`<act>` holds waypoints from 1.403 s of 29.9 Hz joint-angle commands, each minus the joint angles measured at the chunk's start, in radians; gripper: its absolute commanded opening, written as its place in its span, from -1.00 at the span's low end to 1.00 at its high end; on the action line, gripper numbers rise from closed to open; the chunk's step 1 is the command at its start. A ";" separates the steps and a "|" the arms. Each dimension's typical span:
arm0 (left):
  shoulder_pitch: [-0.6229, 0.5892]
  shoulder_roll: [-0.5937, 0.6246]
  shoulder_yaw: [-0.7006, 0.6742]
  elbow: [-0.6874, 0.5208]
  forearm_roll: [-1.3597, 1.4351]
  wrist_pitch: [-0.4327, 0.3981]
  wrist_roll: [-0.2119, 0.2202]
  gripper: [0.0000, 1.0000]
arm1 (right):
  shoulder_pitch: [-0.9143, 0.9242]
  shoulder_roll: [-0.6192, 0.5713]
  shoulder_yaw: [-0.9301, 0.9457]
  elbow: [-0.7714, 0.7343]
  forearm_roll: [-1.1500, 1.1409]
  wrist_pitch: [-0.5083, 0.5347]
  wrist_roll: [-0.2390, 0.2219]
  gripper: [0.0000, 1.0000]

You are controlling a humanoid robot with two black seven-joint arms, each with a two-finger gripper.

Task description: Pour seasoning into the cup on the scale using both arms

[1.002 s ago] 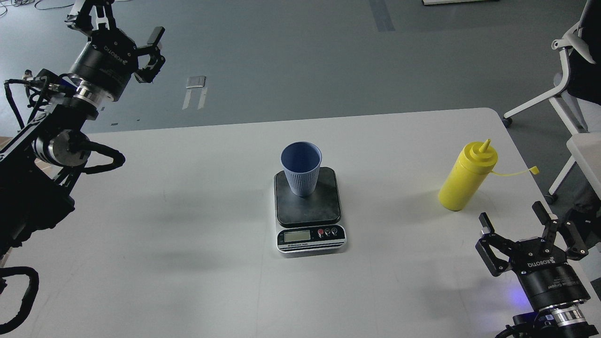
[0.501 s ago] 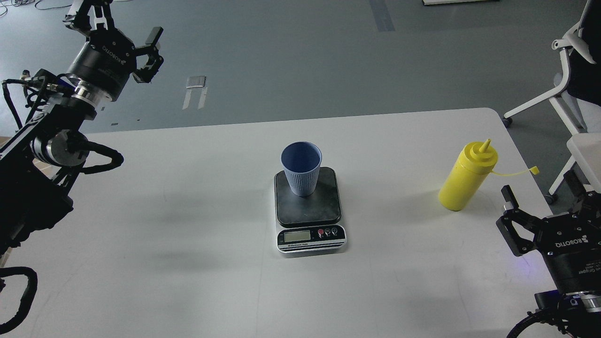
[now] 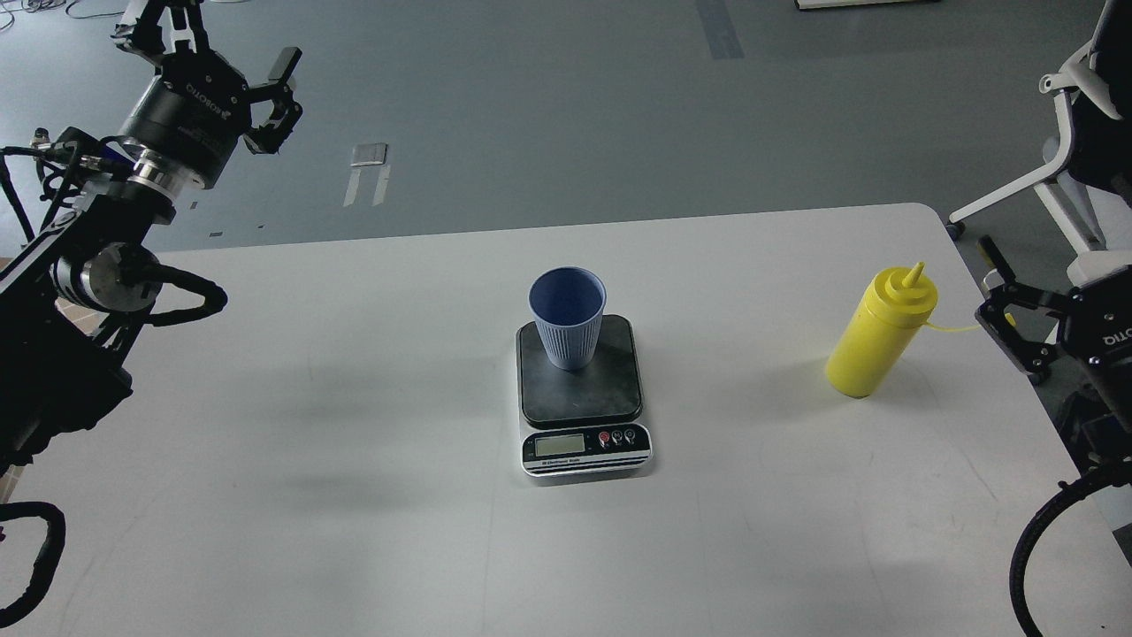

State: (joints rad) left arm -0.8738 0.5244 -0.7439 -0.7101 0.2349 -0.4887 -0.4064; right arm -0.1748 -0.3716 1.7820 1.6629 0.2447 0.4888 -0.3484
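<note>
The light-blue ribbed cup (image 3: pixel 568 318) stands upright on the dark platform of the scale (image 3: pixel 619 380) at the middle of the white table (image 3: pixel 309 425). The yellow seasoning bottle (image 3: pixel 880 336) stands upright at the table's right side, its tethered cap trailing to the right. My right gripper (image 3: pixel 1048 257) is open and empty just right of the bottle and well above its top, partly cut off by the view's edge. My left gripper (image 3: pixel 221 44) is open and empty, raised high beyond the table's far left corner.
A white and black office chair (image 3: pixel 1074 133) stands past the table's right edge, close behind my right gripper. The grey floor lies beyond the table's far edge.
My right gripper has risen from the table's near right corner and moved away to beside the bottle. My left gripper has barely moved. Cup, scale and bottle have not moved.
</note>
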 commanded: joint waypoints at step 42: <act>-0.059 -0.064 -0.003 0.014 0.127 0.000 -0.002 0.95 | 1.137 0.220 -0.642 -0.963 -0.449 0.000 0.006 1.00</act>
State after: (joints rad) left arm -0.9299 0.4673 -0.7441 -0.7050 0.3603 -0.4886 -0.4081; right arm 0.9574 -0.1696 1.1379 0.7020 -0.1925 0.4888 -0.3429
